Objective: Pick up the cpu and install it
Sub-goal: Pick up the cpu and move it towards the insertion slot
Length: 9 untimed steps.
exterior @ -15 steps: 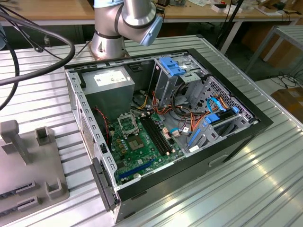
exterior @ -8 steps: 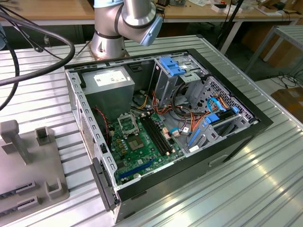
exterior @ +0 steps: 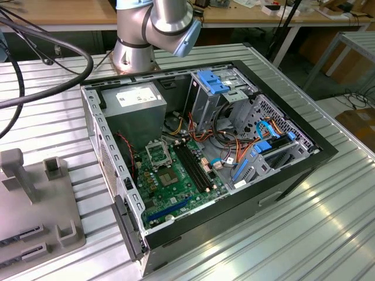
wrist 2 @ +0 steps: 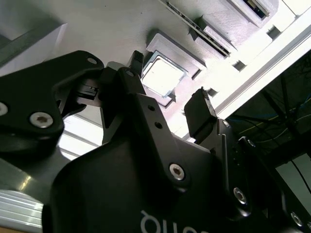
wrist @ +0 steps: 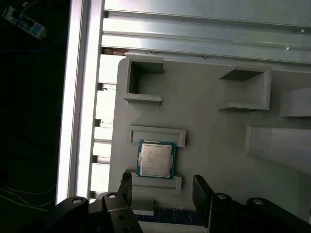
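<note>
The cpu (wrist: 155, 158) is a small square chip with a silver-grey face, lying flat on a grey fixture plate (wrist: 204, 126) between two low raised ledges. My gripper (wrist: 164, 187) hovers over it, open, one black finger to either side of the chip and nothing held. In the second wrist view the cpu (wrist 2: 163, 75) glares bright just beyond the gripper (wrist 2: 170, 92), whose fingertips (wrist 2: 201, 109) stand apart from it. In the exterior view the green circuit board (exterior: 170, 187) lies inside the open computer case, its black socket (exterior: 157, 153) with nothing in it.
The computer case (exterior: 281, 175) lies on its side on a ribbed aluminium table (exterior: 328, 234), with power supply (exterior: 132, 102), drive cage (exterior: 214, 88) and cables inside. The grey fixture plate (exterior: 35, 199) sits at the exterior view's left. Raised holders (wrist: 243, 90) stand near the chip; the table edge (wrist: 80, 97) is close.
</note>
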Motion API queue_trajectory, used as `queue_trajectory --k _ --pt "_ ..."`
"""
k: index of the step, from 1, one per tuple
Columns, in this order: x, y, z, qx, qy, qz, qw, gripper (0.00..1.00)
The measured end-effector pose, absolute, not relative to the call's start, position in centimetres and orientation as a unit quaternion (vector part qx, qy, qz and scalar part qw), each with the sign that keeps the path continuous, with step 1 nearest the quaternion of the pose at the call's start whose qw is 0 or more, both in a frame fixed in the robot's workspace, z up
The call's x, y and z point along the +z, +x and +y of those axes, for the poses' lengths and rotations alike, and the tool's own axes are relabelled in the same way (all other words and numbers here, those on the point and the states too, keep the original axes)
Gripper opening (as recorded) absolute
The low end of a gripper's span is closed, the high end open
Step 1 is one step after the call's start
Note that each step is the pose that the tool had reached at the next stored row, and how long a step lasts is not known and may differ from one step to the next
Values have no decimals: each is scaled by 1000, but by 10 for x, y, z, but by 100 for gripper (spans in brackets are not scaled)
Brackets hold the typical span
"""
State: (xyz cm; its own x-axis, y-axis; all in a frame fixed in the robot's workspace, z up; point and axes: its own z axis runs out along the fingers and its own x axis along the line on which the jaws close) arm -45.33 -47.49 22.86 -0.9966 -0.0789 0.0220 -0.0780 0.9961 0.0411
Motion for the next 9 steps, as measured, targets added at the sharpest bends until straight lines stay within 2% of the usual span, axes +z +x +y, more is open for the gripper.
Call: queue_trajectory --k 9 --pt "215 -453 -466 -20 39 -999 12 62"
